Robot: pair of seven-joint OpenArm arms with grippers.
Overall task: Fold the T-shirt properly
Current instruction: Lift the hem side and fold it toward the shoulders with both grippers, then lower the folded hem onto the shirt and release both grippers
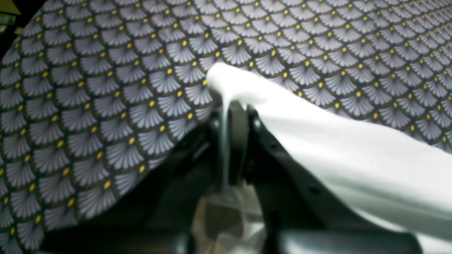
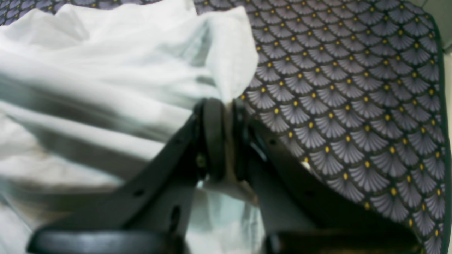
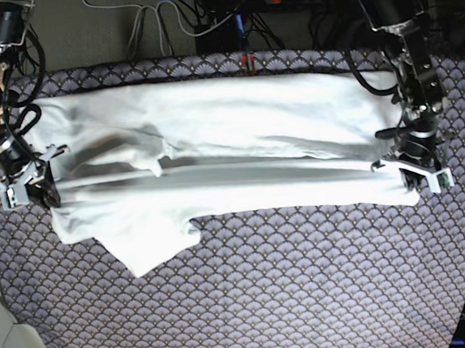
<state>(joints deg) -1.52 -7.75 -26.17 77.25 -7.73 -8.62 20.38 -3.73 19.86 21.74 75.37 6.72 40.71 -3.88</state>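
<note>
step: lengthwise fold | left gripper (image 1: 235,116) and right gripper (image 2: 226,113) each clenched on plain white wrinkly cotton T-shirt (image 3: 213,135) | advice: carry both ends level, cloth taut, align edges over fan-patterned grey tablecloth (image 3: 308,298)

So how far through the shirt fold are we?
Early on. The T-shirt lies spread across the patterned cloth. In hand: the left end effector and the right end effector each pinch an edge, lifting a lengthwise fold. Left: laying it flat, the loose sleeve, and the crosswise folds.
</note>
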